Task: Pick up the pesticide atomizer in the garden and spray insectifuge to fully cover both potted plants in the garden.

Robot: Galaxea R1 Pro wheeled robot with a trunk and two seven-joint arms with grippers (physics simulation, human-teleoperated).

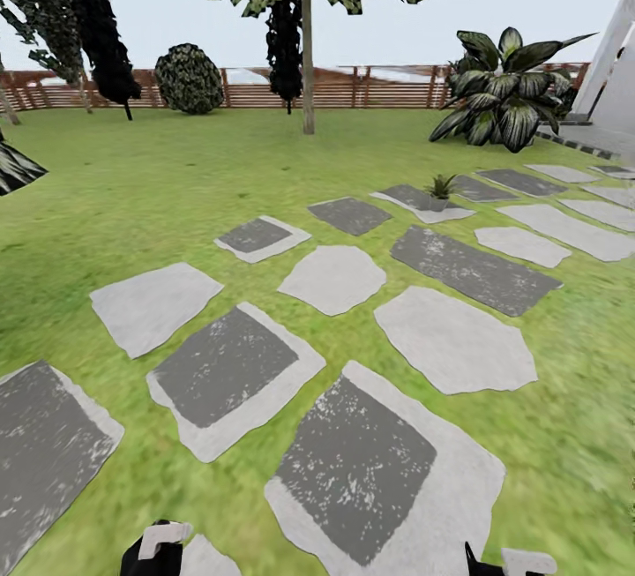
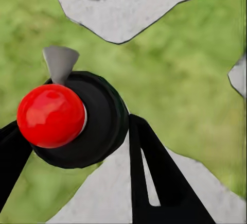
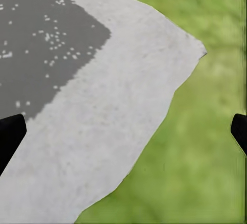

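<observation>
While the left gripper [image 2: 77,147] is clamped around the pesticide atomizer [image 2: 77,126], a dark round body with a red top and grey nozzle, the right gripper [image 3: 123,131] hangs spread and empty over a stepping slab [image 3: 103,121]. Looks light, rigid, probably slick plastic; best held mid-body, nozzle left free. One potted plant [image 1: 439,189] sits on a slab well ahead.
</observation>
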